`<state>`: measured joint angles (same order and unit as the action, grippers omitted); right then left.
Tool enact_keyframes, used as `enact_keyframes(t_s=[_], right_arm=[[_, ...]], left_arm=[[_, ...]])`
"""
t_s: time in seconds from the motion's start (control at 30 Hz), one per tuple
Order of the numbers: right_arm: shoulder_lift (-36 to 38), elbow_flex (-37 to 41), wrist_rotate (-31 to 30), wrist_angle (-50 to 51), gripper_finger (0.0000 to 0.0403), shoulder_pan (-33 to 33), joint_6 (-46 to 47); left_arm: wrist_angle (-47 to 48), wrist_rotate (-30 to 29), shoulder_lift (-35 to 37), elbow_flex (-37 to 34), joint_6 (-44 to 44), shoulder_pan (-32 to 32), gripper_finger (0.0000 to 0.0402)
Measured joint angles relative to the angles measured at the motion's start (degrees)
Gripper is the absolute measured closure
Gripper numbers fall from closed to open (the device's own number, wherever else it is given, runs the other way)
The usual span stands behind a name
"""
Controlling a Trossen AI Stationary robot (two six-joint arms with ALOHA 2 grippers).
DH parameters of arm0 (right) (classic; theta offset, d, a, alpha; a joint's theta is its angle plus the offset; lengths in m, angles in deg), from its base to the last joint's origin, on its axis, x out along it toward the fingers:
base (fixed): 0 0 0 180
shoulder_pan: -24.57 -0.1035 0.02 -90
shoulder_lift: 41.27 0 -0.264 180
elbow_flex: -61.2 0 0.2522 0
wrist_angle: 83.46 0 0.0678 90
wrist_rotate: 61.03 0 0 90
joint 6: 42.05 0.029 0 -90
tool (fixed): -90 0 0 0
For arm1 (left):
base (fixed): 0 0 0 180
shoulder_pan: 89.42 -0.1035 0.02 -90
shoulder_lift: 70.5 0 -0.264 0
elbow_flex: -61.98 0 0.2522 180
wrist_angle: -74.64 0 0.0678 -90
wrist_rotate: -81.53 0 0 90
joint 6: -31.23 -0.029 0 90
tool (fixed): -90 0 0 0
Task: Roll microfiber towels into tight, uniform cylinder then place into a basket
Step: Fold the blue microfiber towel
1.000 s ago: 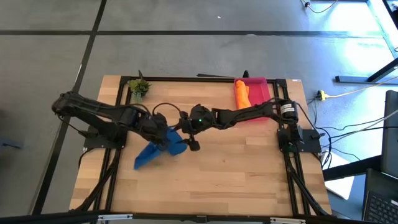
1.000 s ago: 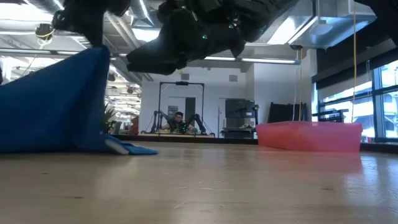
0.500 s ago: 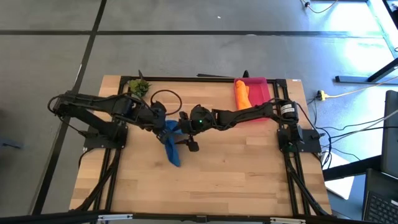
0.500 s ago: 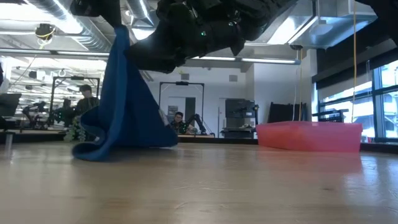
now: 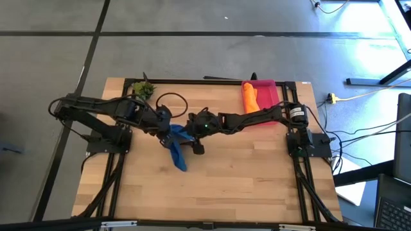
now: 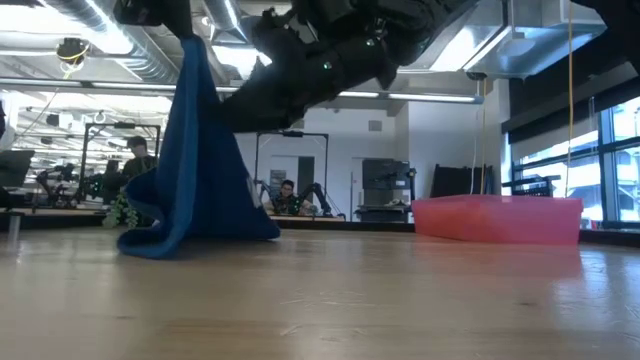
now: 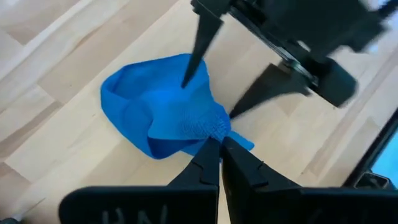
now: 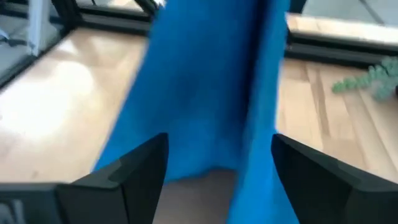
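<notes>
Hanging from the left tool (image 7: 219,148), pinched shut on its corner, the blue towel (image 5: 176,146) is now dangling mid-table after being lifted off the table (image 5: 257,186) (rolling not begun), while the right tool (image 8: 214,162) is waiting spread beside it.

Apart from a few embossed letters on the black gripper in the left wrist view, no text, label, brand, number or sign can be read in any of the views: nothing else legible shows on the arms, the cloths, the tray, the wooden surface or the room behind.
</notes>
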<state>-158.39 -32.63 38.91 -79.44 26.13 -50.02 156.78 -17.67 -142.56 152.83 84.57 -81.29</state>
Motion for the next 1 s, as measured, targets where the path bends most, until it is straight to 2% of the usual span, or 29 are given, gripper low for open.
enact_keyframes(t_s=[0.17,0.47,0.7,0.83,1.0], right_arm=[[0.0,0.0,-3.5,3.5,0.0118,0.0,-0.4],[0.0,0.0,-3.5,4.4,0.0118,0.0,-1.2],[0.0,0.0,-1.3,3.4,0.0129,0.0,-1.1],[0.1,0.0,-0.6,3.1,0.0137,-0.1,-1.1],[0.1,0.0,4.0,1.6,0.0139,-0.1,-0.3]], left_arm=[[0.5,0.8,0.4,2.4,0.0,0.6,0.0401],[0.6,-3.3,0.5,12.2,-3.5,0.7,0.0401],[2.5,-4.6,0.6,15.5,-4.5,0.7,0.0401],[6.1,-1.2,0.5,15.6,-4.5,0.7,0.0401],[12.4,2.3,0.0,15.6,-4.5,0.7,0.0402]])
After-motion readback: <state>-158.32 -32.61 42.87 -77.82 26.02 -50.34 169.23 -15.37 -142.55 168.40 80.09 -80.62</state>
